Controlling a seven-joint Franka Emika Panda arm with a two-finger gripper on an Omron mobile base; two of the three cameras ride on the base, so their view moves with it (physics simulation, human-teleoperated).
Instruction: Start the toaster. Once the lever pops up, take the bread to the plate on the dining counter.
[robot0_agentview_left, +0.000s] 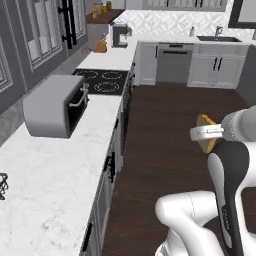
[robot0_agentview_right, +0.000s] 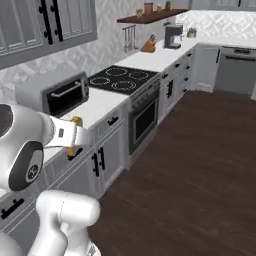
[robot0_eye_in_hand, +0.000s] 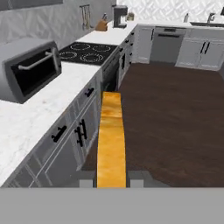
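Golden-crusted bread (robot0_eye_in_hand: 111, 140) clamped edge-on in gripper (robot0_eye_in_hand: 111, 181), above dark floor (robot0_eye_in_hand: 175, 118)

We see the bread (robot0_eye_in_hand: 111, 140) edge-on, its orange-brown crust slightly mottled and dully shiny, with a paler golden face showing in the left base view. The worktop (robot0_agentview_left: 55, 165) looks like polished white marble with faint grey veins. The toaster oven (robot0_agentview_left: 52, 106) reads as matt grey brushed metal with a dark glassy door and a metal bar handle. The cooktop (robot0_agentview_right: 122, 79) is glossy black glass. The floor (robot0_eye_in_hand: 175, 113) looks like dark wood planks with a low sheen. The cabinet fronts (robot0_agentview_right: 107, 155) are smooth matt grey, with black handles. The dishwasher (robot0_agentview_left: 173, 63) looks like dull steel.
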